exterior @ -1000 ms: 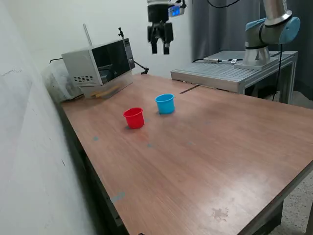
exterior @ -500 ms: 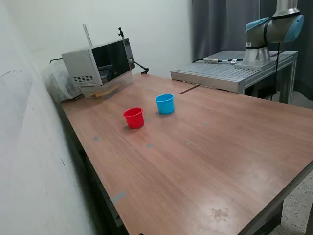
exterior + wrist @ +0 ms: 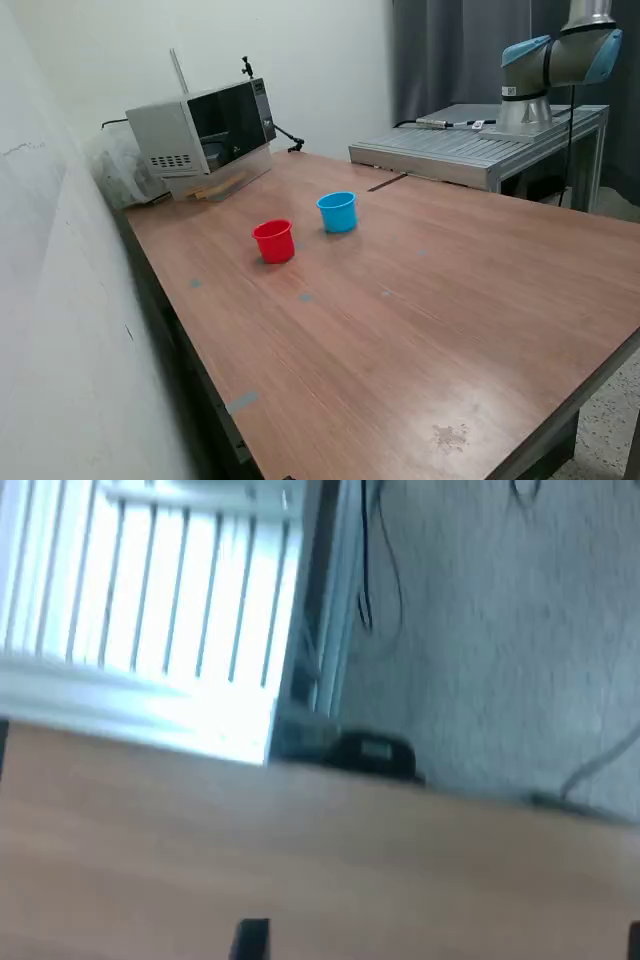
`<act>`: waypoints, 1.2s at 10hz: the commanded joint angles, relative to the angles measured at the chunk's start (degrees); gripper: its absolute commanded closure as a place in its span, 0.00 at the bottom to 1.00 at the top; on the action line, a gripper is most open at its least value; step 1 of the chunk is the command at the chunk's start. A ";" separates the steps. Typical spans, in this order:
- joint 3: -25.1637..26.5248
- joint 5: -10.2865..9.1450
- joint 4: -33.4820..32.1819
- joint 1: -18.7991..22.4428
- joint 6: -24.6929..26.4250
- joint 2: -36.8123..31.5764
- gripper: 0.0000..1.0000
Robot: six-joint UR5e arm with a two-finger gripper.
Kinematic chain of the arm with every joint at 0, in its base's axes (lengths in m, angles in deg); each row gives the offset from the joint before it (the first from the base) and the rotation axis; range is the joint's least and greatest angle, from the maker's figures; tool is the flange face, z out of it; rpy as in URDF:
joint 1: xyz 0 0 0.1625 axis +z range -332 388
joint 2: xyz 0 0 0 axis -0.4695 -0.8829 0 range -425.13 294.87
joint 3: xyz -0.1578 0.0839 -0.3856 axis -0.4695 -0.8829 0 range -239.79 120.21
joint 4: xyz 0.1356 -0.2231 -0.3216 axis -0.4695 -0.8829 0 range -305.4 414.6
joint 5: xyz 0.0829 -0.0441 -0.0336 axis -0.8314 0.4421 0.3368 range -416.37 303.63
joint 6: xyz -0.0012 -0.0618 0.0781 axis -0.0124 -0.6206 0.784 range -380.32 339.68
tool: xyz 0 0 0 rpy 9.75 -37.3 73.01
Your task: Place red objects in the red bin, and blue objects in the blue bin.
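The red bin [image 3: 273, 241], a small red cup, stands upright on the wooden table [image 3: 420, 320]. Just behind it, toward the exterior view's right, is the blue bin [image 3: 338, 212], a light blue cup. No other red objects or blue objects show on the table, and the cups' insides are partly hidden. My gripper is out of the exterior view. In the blurred wrist view, my gripper [image 3: 442, 942] shows only as two dark fingertips [image 3: 250, 940] at the picture's edge, set wide apart with nothing between them, over the table [image 3: 300, 860].
A microwave [image 3: 205, 125] sits at the table's far corner by the wall. A ribbed metal platform [image 3: 450, 150] adjoins the far edge and carries the arm's base [image 3: 525, 100]. The wrist view shows that platform [image 3: 150, 610], cables and grey floor [image 3: 500, 630].
One second ago the gripper hung high above the far side of the table. It has since left the exterior view, and the cups have not moved.
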 commanded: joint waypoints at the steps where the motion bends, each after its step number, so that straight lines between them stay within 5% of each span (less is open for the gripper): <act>1: 2.67 0.01 4.23 0.87 -0.16 -1.58 0.00; 12: 2.68 0.19 6.34 0.25 -0.43 -1.41 0.00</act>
